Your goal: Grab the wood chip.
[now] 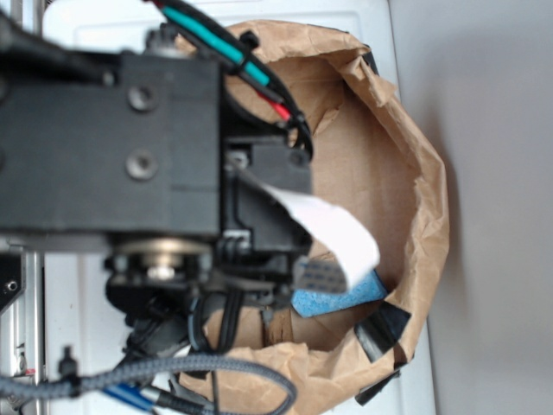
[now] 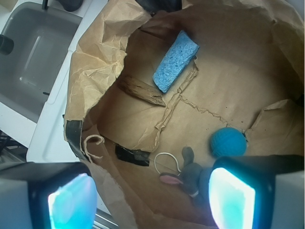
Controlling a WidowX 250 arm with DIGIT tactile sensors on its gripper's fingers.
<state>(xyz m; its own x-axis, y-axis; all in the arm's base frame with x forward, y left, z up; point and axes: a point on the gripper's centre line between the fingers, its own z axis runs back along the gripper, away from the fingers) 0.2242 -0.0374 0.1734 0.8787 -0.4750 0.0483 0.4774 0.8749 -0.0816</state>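
A crumpled brown paper bag [image 2: 102,57] with its rim rolled down fills most of both views, sitting on a white counter beside a grey sink [image 2: 33,52] at the wrist view's upper left. In the exterior view the black robot arm [image 1: 112,147] covers the left half of the bag's mouth, so little of the interior shows there beyond a corner of the blue sponge [image 1: 333,298].

The wrist view looks down into the bag. The blue sponge [image 2: 175,61] lies on the bag floor toward the far side. Just beside its lower left edge, touching or nearly so, lies the wood chip [image 2: 141,90], a dark-brown sliver lying flat and slanted. Nearer the camera are a teal ball [image 2: 228,142] and a small grey stuffed mouse [image 2: 188,174] with a white string loop, both well apart from the chip.

The gripper [image 2: 147,195] hangs above the bag floor with its two glowing pads spread wide at the bottom corners of the wrist view; nothing sits between them, so it holds nothing. It seems centred over the near part of the bag, closer to the mouse than to the chip.

As I judge it, the task is barely started: the chip lies untouched, and aligning over it, descending, closing on it without catching the sponge and lifting all remain
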